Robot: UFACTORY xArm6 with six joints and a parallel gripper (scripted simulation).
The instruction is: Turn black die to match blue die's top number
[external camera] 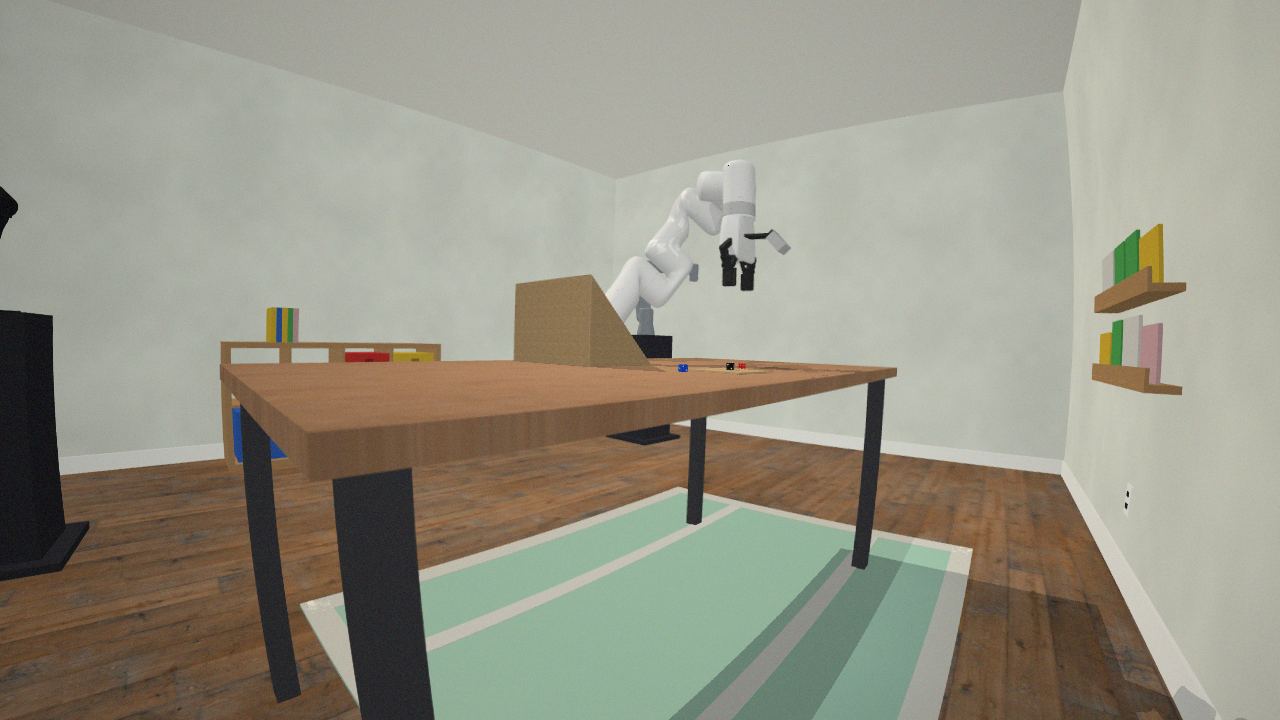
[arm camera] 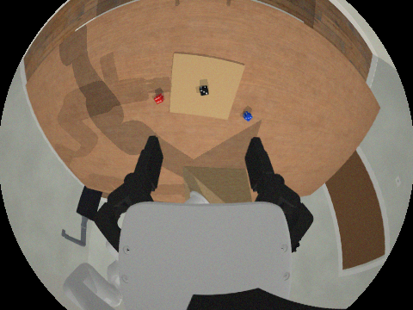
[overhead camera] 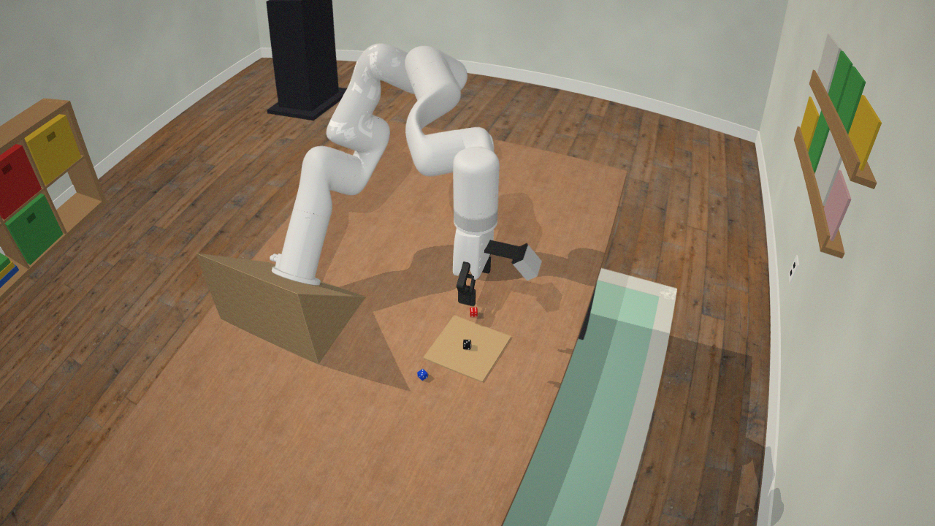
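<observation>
A wooden table (overhead camera: 261, 418) in a plank-floored room bears one mat (overhead camera: 486, 363) and three dice, the gripper (external camera: 738, 279) released above.

The table (external camera: 465, 407) is finished in smooth, matt wood grain on dark matt legs; the mat (overhead camera: 486, 356) is seen as a flat, pale tan sheet, like card or cork. The arm (overhead camera: 313, 196) is cased in glossy white plastic; the gripper (external camera: 738, 284) is matt black.
</observation>
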